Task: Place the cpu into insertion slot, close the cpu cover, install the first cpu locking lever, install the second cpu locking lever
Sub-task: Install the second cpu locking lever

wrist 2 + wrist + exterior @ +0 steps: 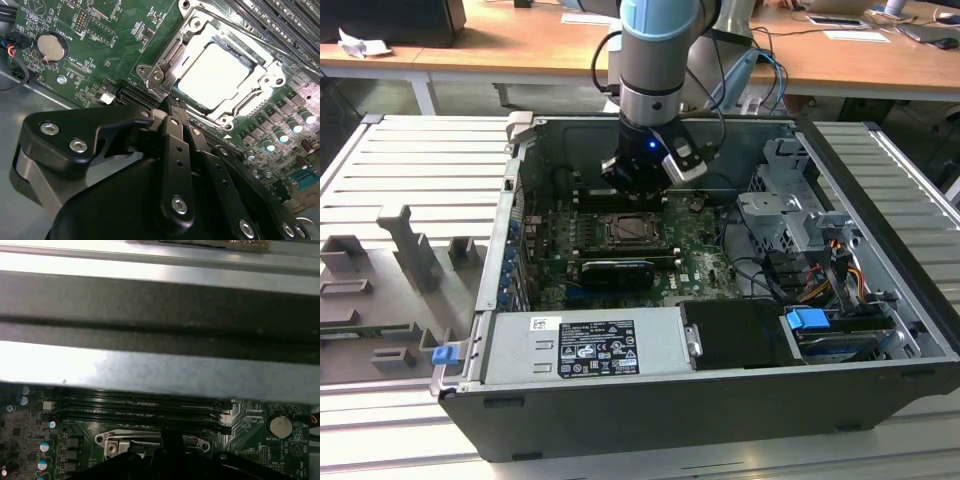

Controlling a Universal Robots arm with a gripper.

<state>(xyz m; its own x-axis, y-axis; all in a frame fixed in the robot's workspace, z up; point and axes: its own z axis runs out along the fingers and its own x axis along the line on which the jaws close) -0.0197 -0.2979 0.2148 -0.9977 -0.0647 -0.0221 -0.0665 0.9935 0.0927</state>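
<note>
In the second wrist view the cpu [212,75] lies flat in the insertion slot [227,120], its pale face showing through the cut-out of the cpu cover [265,67], which lies down over it. A thin lever rod [235,27] runs along the socket's far side, and another [165,52] runs along the side nearest my fingers. My gripper [171,102] is shut with nothing in it, its tips just beside the socket's corner. In the exterior view the gripper [638,188] hangs over the far edge of the slot [636,232].
The open computer case [880,190] walls in the motherboard. Long black memory slots [140,407] lie beside the socket, a graphics card [610,270] in front of it. A coin battery [52,46], the drive cage [790,210], cables [820,280] and the power supply [590,345] crowd the space.
</note>
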